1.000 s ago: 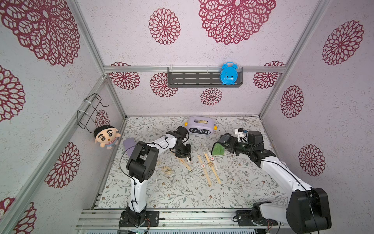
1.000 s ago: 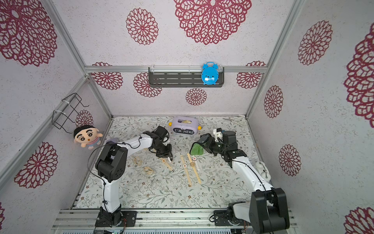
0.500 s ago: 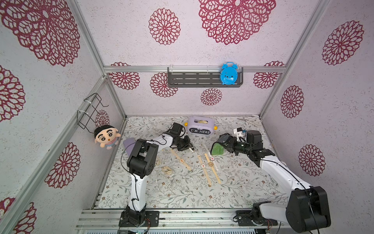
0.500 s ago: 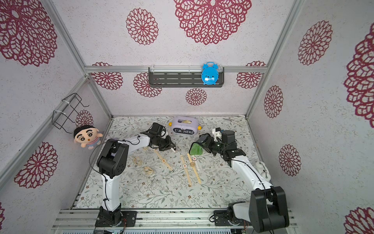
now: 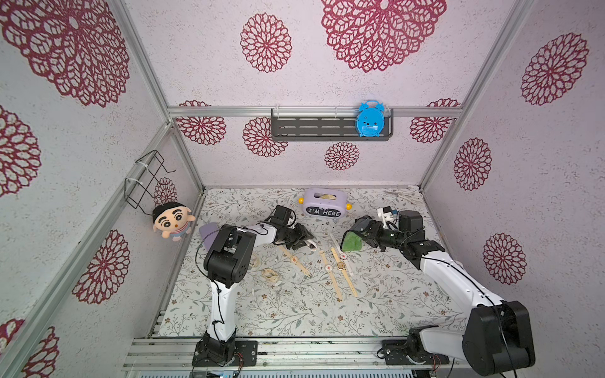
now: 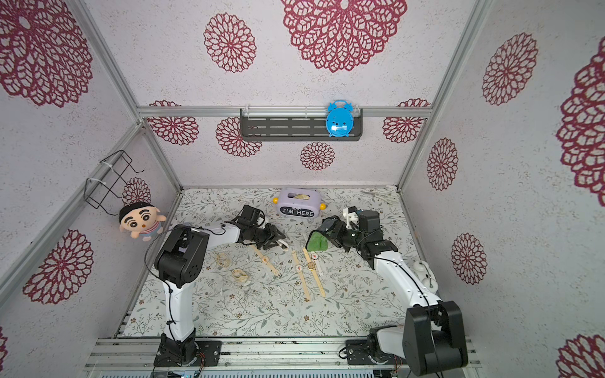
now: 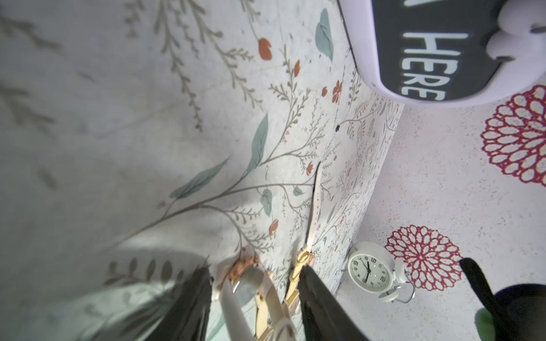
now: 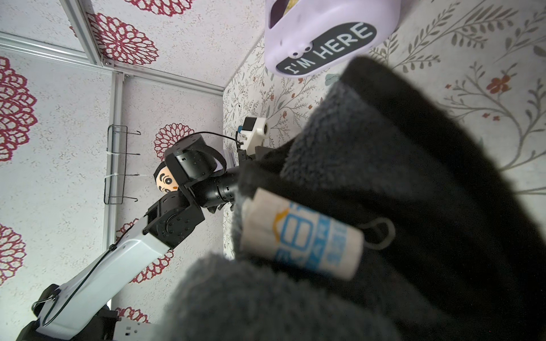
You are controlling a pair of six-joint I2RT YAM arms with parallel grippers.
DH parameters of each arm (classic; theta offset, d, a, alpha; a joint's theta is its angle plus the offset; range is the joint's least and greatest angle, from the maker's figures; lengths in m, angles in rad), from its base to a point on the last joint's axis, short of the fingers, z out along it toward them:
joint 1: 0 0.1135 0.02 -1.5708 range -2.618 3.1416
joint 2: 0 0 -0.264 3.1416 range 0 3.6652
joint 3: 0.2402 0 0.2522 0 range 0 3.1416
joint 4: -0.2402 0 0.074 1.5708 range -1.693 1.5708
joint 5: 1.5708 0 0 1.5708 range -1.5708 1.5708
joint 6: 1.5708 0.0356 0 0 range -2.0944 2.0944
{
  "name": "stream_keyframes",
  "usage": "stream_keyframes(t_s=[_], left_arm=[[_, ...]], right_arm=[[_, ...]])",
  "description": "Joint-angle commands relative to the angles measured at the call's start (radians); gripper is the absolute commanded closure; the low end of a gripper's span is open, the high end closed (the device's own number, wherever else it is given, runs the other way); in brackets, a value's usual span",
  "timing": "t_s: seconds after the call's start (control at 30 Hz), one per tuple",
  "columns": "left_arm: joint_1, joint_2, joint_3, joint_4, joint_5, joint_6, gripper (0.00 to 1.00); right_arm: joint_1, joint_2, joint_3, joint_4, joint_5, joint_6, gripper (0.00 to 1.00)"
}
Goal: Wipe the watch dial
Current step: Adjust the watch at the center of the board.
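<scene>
Watch [image 7: 247,276] with the rose-gold case and white strap is found right between the fingers [image 7: 189,304] of the left gripper [image 5: 307,241], lying on the floral mat [image 5: 294,314]. The jaws are spread apart, so nothing is actually pinched there, tbh. A gold-strap watch [image 7: 302,259] is seen just beside one finger; whether it's touched can't be told. Further out from that gripper, more watches [image 5: 328,266] are laid flat on the mat, between the two grippers. The right gripper [image 5: 362,231] is clamped onto a cloth [image 8: 384,177], dark and fleecy, held close to those watches. Past both sets of fingertips, a purple "I'M HERE" box [image 5: 324,204] is parked.
</scene>
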Motion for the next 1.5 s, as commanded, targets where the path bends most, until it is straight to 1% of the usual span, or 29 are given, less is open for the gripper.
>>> stream_keyframes(t_s=[0.0,0.1,0.13,0.17,0.2,0.23,0.27,0.4,0.5,0.57,0.7,0.77,0.87,0.97,1.07,1.17,1.23,1.37,1.47], left_arm=[[0.008,-0.018,-0.043,-0.095,-0.078,0.016,0.35],[0.001,-0.053,-0.032,-0.149,-0.109,0.035,0.29],[-0.003,-0.067,-0.017,-0.186,-0.133,0.049,0.25],[-0.012,-0.081,0.002,-0.233,-0.173,0.07,0.19],[-0.022,-0.091,0.02,-0.265,-0.203,0.09,0.17],[-0.037,-0.1,0.04,-0.303,-0.242,0.113,0.05],[-0.053,-0.105,0.061,-0.341,-0.282,0.138,0.04],[-0.137,-0.105,0.127,-0.437,-0.421,0.223,0.03],[-0.184,-0.095,0.144,-0.439,-0.441,0.236,0.03],[-0.195,-0.084,0.155,-0.443,-0.432,0.205,0.03],[-0.212,-0.115,0.152,-0.449,-0.506,0.139,0.03],[-0.216,-0.13,0.145,-0.439,-0.529,0.132,0.03],[-0.225,-0.13,0.168,-0.467,-0.567,0.176,0.03],[-0.238,-0.106,0.209,-0.513,-0.596,0.251,0.03],[-0.244,-0.09,0.219,-0.516,-0.596,0.329,0.03],[-0.244,-0.08,0.222,-0.518,-0.578,0.369,0.01],[-0.244,-0.081,0.223,-0.524,-0.572,0.372,0.0],[-0.246,-0.086,0.212,-0.526,-0.542,0.356,0.03],[-0.246,-0.083,0.205,-0.539,-0.546,0.339,0.04]], right_arm=[[0.005,-0.029,0.024,0.036,-0.009,-0.021,1.0],[0.004,-0.031,0.018,0.043,-0.006,-0.017,1.0],[0.004,-0.031,0.017,0.047,-0.005,-0.016,1.0],[0.005,-0.032,0.013,0.05,-0.004,-0.013,1.0],[0.005,-0.031,0.01,0.054,-0.003,-0.01,1.0],[0.004,-0.03,0.008,0.06,-0.003,-0.007,1.0],[0.005,-0.032,0.005,0.067,-0.003,-0.004,1.0],[0.007,-0.025,-0.001,0.078,0.0,0.003,1.0],[0.007,-0.023,0.0,0.08,0.001,0.004,1.0],[0.006,-0.022,0.002,0.08,0.003,0.006,1.0],[0.006,-0.021,0.003,0.073,0.004,0.002,1.0],[0.006,-0.022,0.003,0.071,0.006,0.002,1.0],[0.007,-0.022,0.004,0.07,0.007,0.003,1.0],[0.007,-0.018,0.007,0.069,0.009,0.003,1.0],[0.006,-0.017,0.01,0.068,0.009,0.003,1.0],[0.006,-0.019,0.013,0.062,0.01,0.001,1.0],[0.007,-0.02,0.013,0.059,0.013,0.0,1.0],[0.007,-0.023,0.011,0.055,0.014,-0.003,1.0],[0.006,-0.018,0.009,0.061,0.013,0.0,1.0]])
